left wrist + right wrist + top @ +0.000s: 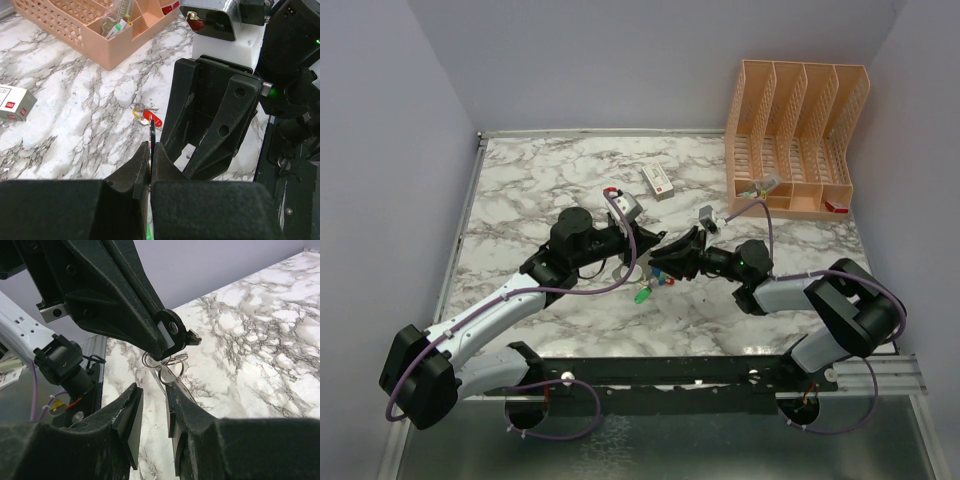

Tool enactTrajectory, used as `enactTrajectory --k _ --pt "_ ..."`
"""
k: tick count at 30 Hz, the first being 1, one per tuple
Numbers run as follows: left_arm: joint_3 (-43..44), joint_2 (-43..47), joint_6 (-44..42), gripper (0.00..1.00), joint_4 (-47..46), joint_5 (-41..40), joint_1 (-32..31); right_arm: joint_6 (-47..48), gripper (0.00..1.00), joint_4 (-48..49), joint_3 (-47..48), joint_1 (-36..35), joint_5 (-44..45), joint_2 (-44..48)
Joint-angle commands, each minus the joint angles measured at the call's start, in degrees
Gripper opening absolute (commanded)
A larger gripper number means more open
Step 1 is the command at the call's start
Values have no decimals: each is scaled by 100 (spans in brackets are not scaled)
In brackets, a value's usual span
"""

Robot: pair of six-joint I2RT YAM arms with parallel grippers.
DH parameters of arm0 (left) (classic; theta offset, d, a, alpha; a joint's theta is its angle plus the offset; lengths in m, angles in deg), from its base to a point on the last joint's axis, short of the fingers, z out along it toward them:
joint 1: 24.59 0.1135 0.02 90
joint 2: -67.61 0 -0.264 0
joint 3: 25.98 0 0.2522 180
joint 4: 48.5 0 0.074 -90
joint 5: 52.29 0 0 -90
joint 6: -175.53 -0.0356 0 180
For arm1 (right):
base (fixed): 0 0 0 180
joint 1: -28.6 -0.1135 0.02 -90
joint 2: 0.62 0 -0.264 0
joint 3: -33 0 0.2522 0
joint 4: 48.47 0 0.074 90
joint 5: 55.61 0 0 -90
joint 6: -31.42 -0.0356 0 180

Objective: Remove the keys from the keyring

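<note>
My left gripper [642, 250] is shut on a thin dark flat piece [151, 131] seen edge-on. In the right wrist view it looks like a black key head [172, 330] with a hole, sticking out of the left fingertips. Small wire rings [165, 361] hang just under it. The grey keyring band [171, 379] runs down from them against my right gripper's right finger [176, 410]. My right gripper [152, 407] is open, just below the rings and facing the left gripper. A green key [642, 296] and red and blue keys [663, 282] lie on the marble below. A red key [153, 119] shows in the left wrist view.
An orange slotted organiser [798, 135] stands at the back right, with small items in its front trays. A white box with a red mark [658, 180] lies behind the grippers. The two grippers are nose to nose at the table's middle.
</note>
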Motion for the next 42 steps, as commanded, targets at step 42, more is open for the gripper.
enactTrajectory --k 42 --pt "-66 134 572 1 -276 -531 13 168 53 -1904 462 47 1138 1232"
